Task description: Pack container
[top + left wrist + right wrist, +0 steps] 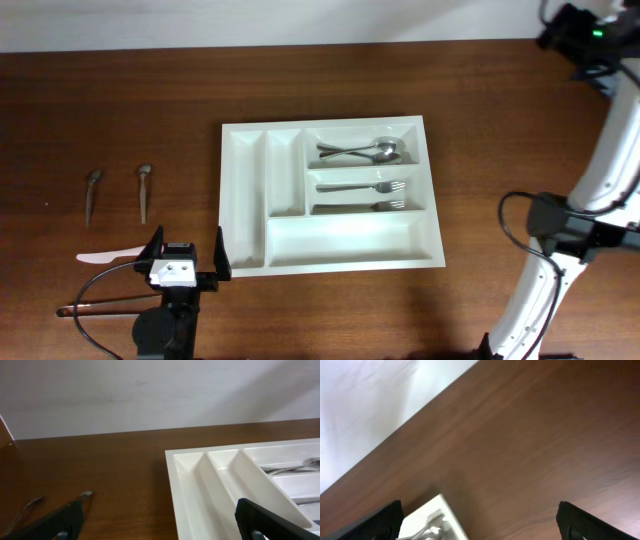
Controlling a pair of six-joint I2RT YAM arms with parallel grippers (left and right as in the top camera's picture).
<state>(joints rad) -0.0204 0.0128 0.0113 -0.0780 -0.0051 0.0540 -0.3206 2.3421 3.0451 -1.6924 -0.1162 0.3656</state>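
- One container [245,200]: a white plastic cutlery tray, lying flat at the middle of the brown wooden table [400,80].
- Compartments counted from overhead: two narrow ones running front to back on its left side, one long one along the near edge, and horizontal ones stacked at upper right.
- Two metal spoons [360,152] lie in the top right compartment with their handles crossing and their bowls toward the right.
- Two metal forks lie below them, one [365,187] above the other [375,206], roughly parallel, tines to the right. I cannot tell whether a wall separates them.
- Both narrow compartments and the long one hold nothing.
- Two small metal utensils lie loose on the table well left of the tray, side by side but apart [92,192] [144,190].
- One white plastic utensil [105,257] lies nearer the front edge, its right end hidden under the left arm.
- Left gripper [188,250]: fingers spread wide with nothing between them, just beside the tray's near left corner.
- Right gripper [479,507]: fingers likewise spread wide and holding nothing, over bare table, with one tray corner low in its wrist view.
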